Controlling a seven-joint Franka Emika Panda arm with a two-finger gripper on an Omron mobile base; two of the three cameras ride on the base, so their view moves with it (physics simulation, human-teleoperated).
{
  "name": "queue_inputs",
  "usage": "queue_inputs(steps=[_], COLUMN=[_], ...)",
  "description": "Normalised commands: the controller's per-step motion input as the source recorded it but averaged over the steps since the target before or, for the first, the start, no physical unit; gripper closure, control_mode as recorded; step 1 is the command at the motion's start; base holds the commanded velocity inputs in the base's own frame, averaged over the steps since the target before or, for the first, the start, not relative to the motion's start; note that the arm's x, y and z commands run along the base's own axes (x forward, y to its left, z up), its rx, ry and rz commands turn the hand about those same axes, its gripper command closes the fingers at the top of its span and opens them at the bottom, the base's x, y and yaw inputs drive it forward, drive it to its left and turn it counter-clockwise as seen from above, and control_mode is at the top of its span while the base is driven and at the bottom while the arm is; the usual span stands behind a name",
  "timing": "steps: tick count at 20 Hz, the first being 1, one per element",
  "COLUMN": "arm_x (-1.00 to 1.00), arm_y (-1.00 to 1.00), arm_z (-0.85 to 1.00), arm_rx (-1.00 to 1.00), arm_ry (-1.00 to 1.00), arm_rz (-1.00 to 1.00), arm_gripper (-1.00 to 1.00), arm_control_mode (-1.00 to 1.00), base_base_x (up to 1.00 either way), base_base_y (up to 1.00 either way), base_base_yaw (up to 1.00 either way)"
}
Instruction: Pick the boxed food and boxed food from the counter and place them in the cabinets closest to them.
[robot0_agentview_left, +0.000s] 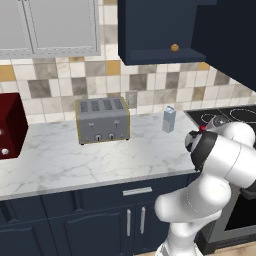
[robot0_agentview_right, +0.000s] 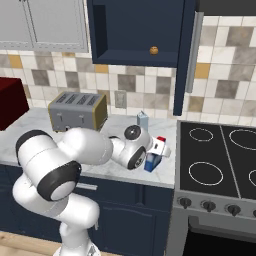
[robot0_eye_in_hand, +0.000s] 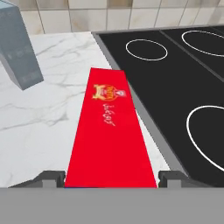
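A boxed food (robot0_eye_in_hand: 109, 127) with a red top face, a yellow-orange logo and blue sides (robot0_agentview_right: 151, 162) stands on the white marble counter (robot0_eye_in_hand: 57, 113), right at the stove's edge. My gripper (robot0_eye_in_hand: 111, 177) reaches over it from above, and its two dark fingertips (robot0_eye_in_hand: 52, 177) press against the box's left and right sides. In the right base view the gripper (robot0_agentview_right: 159, 148) sits low at the box's top. The navy wall cabinet (robot0_agentview_right: 135, 30) above stands open, its door (robot0_agentview_right: 187, 55) swung out to the right.
A pale grey-blue carton (robot0_eye_in_hand: 17, 48) stands just behind the box (robot0_agentview_right: 143, 120). A grey toaster (robot0_agentview_left: 102, 120) sits further left, and a dark red appliance (robot0_agentview_left: 10, 125) at the far left. The black stove (robot0_agentview_right: 220, 155) adjoins the counter. A small orange object (robot0_agentview_right: 154, 50) lies in the cabinet.
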Motion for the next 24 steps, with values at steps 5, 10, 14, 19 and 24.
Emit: queue_inputs(steps=[5,10,14,19,24], arm_x=[0.01,0.0,0.0,-0.08,-0.11], arm_y=[0.0,0.0,0.0,0.0,0.0], arm_z=[0.0,0.02,0.23,0.38,0.43], arm_rx=[0.0,0.0,0.01,0.02,0.02], arm_ry=[0.0,-0.01,-0.06,-0.1,-0.12], arm_rz=[0.0,0.0,-0.02,-0.02,-0.02], arm_gripper=[1.0,1.0,1.0,1.0,1.0], arm_control_mode=[-1.0,-1.0,-1.0,-1.0,-1.0], base_base_x=[0.0,0.0,0.0,0.0,0.0], base_base_y=[0.0,0.0,0.0,0.0,0.0], base_base_yaw=[0.0,0.0,0.0,0.0,0.0])
